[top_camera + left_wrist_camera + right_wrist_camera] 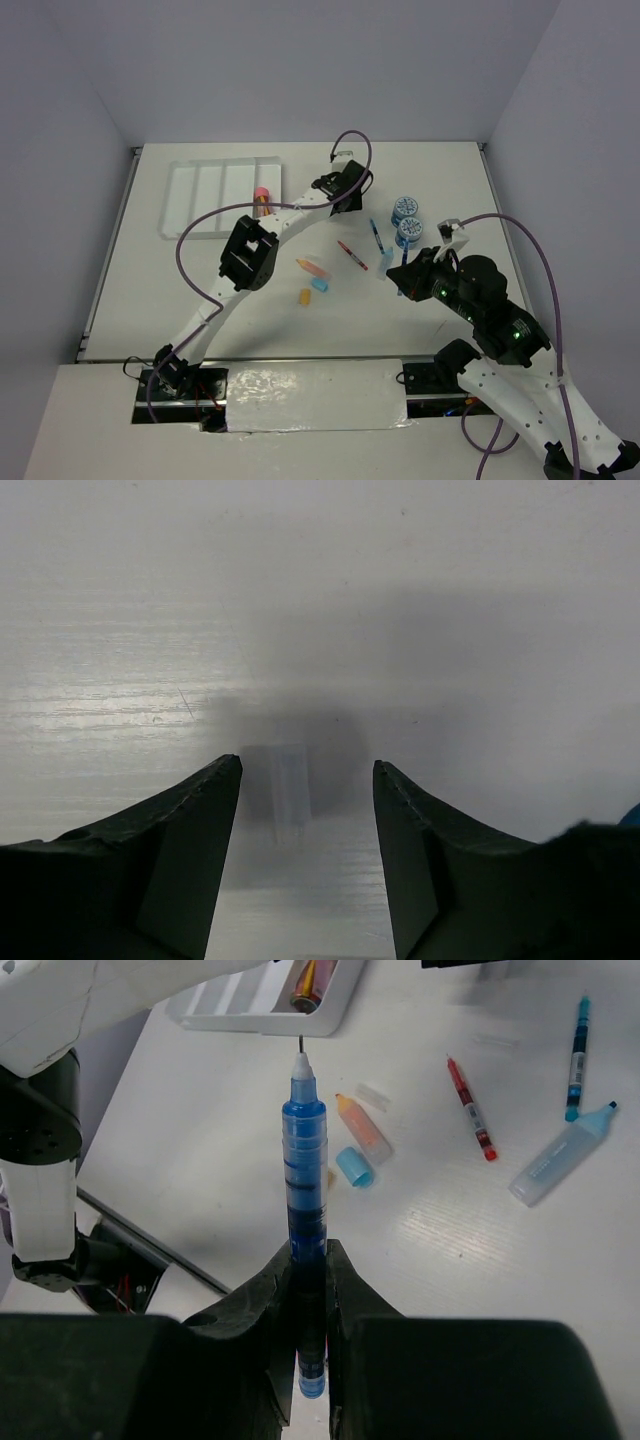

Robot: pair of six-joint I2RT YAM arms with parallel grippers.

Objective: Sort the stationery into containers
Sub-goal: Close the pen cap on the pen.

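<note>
My right gripper [308, 1255] is shut on a blue pen [303, 1160] that points forward, held above the table near its right middle [400, 272]. My left gripper [307, 770] is open over bare table at the back centre [352, 190], with a faint clear piece [290, 790] lying ahead of its jaws. The white divided tray [222, 198] sits at the back left with a pink-capped orange piece [261, 200] in it. Loose on the table are a red pen [352, 256], another blue pen [376, 236], a pale blue tube [562, 1155], an orange piece [313, 267], a light-blue eraser [320, 285] and an orange eraser [305, 296].
Two round blue-lidded tubs [404, 208] stand side by side right of the left gripper. The left arm's elbow [248, 252] hangs over the table in front of the tray. Grey walls close in the table on three sides.
</note>
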